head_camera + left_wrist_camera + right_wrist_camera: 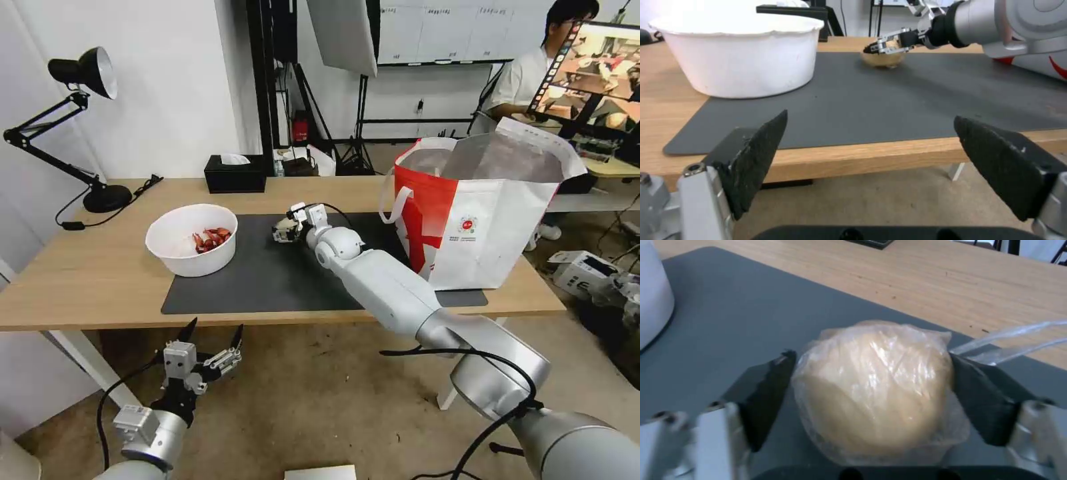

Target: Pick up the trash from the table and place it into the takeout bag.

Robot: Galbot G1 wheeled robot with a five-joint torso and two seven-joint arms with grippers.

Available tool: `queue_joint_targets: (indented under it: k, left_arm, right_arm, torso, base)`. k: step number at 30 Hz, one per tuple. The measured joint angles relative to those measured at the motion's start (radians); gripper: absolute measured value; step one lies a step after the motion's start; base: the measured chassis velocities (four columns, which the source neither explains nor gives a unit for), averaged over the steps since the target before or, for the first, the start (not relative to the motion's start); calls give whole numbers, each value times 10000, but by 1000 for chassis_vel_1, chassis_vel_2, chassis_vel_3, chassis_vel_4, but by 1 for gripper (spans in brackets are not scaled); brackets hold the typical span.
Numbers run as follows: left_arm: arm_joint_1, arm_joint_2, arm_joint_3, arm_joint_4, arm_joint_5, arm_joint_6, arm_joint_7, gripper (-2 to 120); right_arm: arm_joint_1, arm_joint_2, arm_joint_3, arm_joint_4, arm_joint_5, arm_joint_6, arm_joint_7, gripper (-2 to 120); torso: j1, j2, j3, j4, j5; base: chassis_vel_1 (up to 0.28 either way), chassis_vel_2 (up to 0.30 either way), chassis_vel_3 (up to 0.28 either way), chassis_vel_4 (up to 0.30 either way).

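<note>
We see the right pincer (pixel 871 390) closing around the beige plastic-wrapped ball (pixel 873 386) at frame centre, on the dark grey mat (pixel 267 280); the left pincer (pixel 213 333) hangs wide, lower left, in front of the bench (pixel 87 280).

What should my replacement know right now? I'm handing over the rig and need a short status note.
Right gripper: over the dark mat, fingers closing on the plastic-wrapped ball, which sits on the mat.
Left gripper: open, parked in front of the table's front edge.
White bowl of red shells: on the table, at the mat's left edge.
Takeout bag: open, at the right end.
Now: gripping the ball.
Left: bag the ball, then the bowl.
</note>
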Motion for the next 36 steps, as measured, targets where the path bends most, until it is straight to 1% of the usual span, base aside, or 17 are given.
queue_joint_targets:
  k: [1, 3, 4, 6, 7, 9, 10, 12, 14, 17, 18, 20, 22, 31, 33, 35, 36]
  left_arm:
    - [0, 0, 0, 0, 0, 0, 0, 100]
    - [-6, -2, 6, 13, -4, -15, -2, 100]
    - [-6, -2, 6, 13, -4, -15, -2, 100]
    - [-16, 0, 6, 19, -12, -42, -4, 100]
    - [-16, 0, 6, 19, -12, -42, -4, 100]
    - [-34, 8, 7, 20, -17, -49, -6, 100]
    - [-34, 8, 7, 20, -17, -49, -6, 100]
    - [-41, 9, 17, 24, -20, -53, -8, 100]
    - [-41, 9, 18, 28, -20, -56, -9, 100]
    - [-43, 4, 20, 38, -22, -80, -13, 100]
    - [-43, 4, 20, 38, -22, -80, -13, 100]
    - [-43, -4, 27, 37, -24, -87, -17, 100]
    - [-41, -10, 31, 37, -24, -103, -18, 100]
    - [-63, -9, 45, 32, -25, -129, -22, 100]
    - [-75, -7, 54, 14, -26, -132, -26, 100]
    - [-74, -7, 54, 11, -27, -135, -27, 100]
    - [-62, -2, 45, 8, -29, -154, -27, 100]
  right_arm:
    - [0, 0, 0, 0, 0, 0, 0, 81]
    - [-15, -10, 4, 0, 11, -9, 7, 71]
    - [-15, -10, 4, 0, 11, -9, 7, 71]
    - [-23, -46, 4, 21, 19, -18, 12, 59]
    - [-23, -46, 4, 21, 19, -18, 12, 59]
    - [-29, -81, -4, 78, 25, -49, 42, 47]
    - [-29, -81, -4, 78, 25, -49, 42, 47]
    - [-30, -113, -10, 127, 50, -78, 78, 37]
    - [-30, -134, -15, 156, 98, -102, 94, 34]
    - [-39, -198, -36, 297, 281, -240, 181, 19]
    - [-39, -198, -36, 297, 281, -240, 181, 19]
    - [-40, -206, -41, 344, 312, -278, 201, 10]
    - [-40, -214, -41, 376, 328, -303, 216, 5]
    - [-207, -518, -10, 978, 494, -282, 519, 3]
    - [-365, -918, -9, 1791, 610, -244, 817, 3]
    - [-449, -1113, -21, 2170, 633, -214, 960, 3]
    - [-618, -1518, -79, 2878, 648, -106, 1227, 3]
  torso:
    - [0, 0, 0, 0, 0]
    - [0, 0, 0, 0, 0]
    - [0, 0, 0, 0, 0]
    - [0, 0, 0, -1, 0]
    - [0, 0, 0, -1, 0]
    - [0, 0, 0, -1, 0]
    - [0, 0, 0, -1, 0]
    - [0, 0, 0, 0, 0]
    - [0, 0, 0, 0, 0]
    - [0, 0, 0, -1, 0]
    - [0, 0, 0, -1, 0]
    - [0, 0, -1, 0, 0]
    - [0, 0, 0, 0, 1]
    - [0, 0, 0, 1, 0]
    - [0, 0, 0, 1, 0]
    - [0, 0, 0, 1, 1]
    - [0, 0, 0, 0, 0]
  base:
    - [0, 0, 0, 0]
    - [0, 0, 0, 0]
    - [0, 0, 0, 0]
    - [0, 0, 0, 0]
    - [0, 0, 0, 0]
    - [0, 0, 0, 0]
    - [0, 0, 0, 0]
    - [0, 0, 0, 0]
    - [0, 0, 0, 0]
    - [0, 0, 0, 0]
    - [0, 0, 0, 0]
    - [0, 0, 0, 0]
    - [0, 0, 0, 0]
    - [0, 0, 0, 0]
    - [0, 0, 0, 0]
    - [0, 0, 0, 0]
    - [0, 0, 0, 0]
